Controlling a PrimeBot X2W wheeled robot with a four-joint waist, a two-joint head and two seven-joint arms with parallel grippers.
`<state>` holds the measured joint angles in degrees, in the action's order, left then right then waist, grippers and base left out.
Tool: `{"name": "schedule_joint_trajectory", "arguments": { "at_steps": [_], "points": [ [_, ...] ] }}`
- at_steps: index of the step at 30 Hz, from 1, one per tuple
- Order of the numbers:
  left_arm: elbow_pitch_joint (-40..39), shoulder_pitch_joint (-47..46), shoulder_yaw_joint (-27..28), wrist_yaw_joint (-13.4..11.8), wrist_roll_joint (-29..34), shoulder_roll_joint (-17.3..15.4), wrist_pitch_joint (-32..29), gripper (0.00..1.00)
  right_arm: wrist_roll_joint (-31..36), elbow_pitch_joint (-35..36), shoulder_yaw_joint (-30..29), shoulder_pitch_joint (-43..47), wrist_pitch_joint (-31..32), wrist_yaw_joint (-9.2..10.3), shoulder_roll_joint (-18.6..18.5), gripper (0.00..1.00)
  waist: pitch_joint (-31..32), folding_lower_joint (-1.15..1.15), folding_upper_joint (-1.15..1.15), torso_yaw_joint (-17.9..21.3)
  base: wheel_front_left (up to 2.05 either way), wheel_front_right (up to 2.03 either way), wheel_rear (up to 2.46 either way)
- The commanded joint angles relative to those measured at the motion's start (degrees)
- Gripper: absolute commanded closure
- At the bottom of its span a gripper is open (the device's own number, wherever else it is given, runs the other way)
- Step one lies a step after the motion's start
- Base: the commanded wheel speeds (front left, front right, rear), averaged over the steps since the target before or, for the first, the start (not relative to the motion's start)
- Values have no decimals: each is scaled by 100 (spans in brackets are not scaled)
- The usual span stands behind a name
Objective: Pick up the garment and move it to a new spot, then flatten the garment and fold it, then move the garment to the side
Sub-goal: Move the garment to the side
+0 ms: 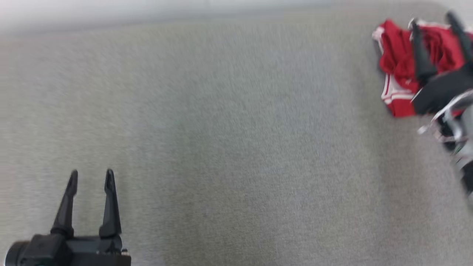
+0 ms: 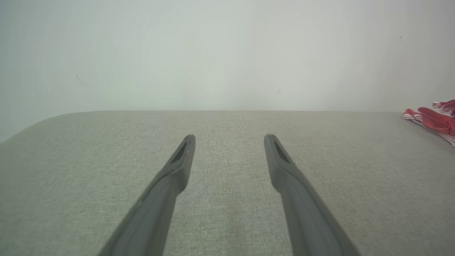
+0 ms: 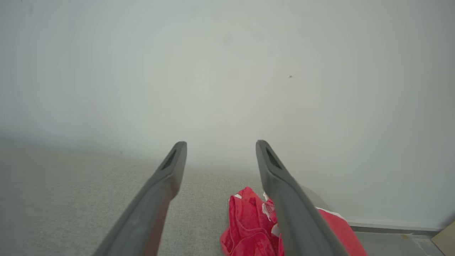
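We saw the red garment bunched at the counter's far right, soft, light and floppy; right gripper hovered over it, fingers apart; left gripper likewise apart, well away; we judged a white-trimmed hem the best hold.

1. Left jaws: two long dark fingers are tapering to narrow tips, each showing an elongated slot.
2. A black blocky housing is carrying them.
3. Right jaws: matching dark fingers are joining a black body; blurred pale metallic parts are showing behind it.
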<state>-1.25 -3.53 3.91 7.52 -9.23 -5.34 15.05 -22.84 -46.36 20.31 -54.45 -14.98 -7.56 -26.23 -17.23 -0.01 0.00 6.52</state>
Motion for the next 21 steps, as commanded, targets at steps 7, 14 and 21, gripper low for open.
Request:
{"name": "schedule_joint_trajectory", "arguments": {
  "at_steps": [7,14,21],
  "points": [
    [205,344,25,-9,-20,69,15,0,370,1069,-825,1617,-13,19,514,0,1077,1,0,-578,0,0,0],
    [336,486,4,-9,-35,75,15,0,582,1970,-1346,3004,-14,19,1001,0,1250,1,0,-801,0,0,0],
    [495,518,-9,-9,-32,93,15,0,787,2727,-1658,4095,-13,19,1552,0,1395,1,0,-870,0,0,0]
  ]
}}
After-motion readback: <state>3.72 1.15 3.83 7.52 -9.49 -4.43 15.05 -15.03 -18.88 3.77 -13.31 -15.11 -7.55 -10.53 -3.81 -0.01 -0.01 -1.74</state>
